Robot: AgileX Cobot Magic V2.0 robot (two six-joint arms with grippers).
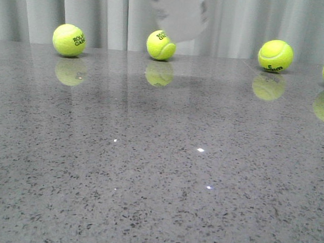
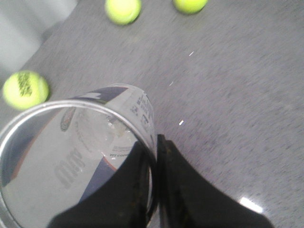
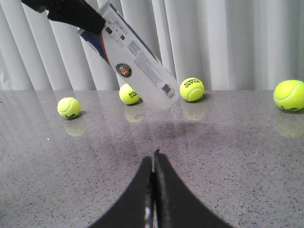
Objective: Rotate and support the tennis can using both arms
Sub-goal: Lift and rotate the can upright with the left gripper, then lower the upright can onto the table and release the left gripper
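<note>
Above the table [image 3: 228, 156], the left gripper [image 2: 156, 142] holds the empty, tilted tennis can [image 3: 137, 64].

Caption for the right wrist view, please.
Left gripper holds the tilted tennis can above the table; right gripper shut and empty, tennis balls behind.
</note>
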